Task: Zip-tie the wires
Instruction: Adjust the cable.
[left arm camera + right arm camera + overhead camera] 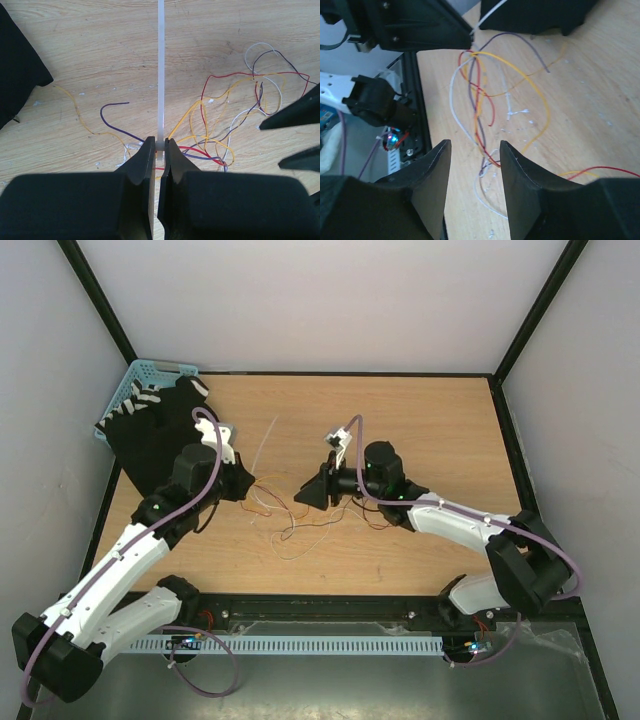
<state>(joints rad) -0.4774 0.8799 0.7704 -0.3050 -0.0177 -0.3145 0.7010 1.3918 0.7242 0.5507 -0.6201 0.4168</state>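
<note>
The wires are a loose tangle of thin red, yellow, purple and white strands on the wooden table between the two arms. My left gripper is shut on the zip tie, a pale straight strip that runs away from the jaws over the tabletop. In the top view the left gripper sits at the left edge of the tangle. My right gripper is open, with its fingers well above a bunched part of the wires lying on the table. The right gripper faces the left one across the wires.
A blue basket stands at the back left with a black cloth in front of it, close to the left arm. A black rail runs along the near table edge. Dark posts frame the white walls.
</note>
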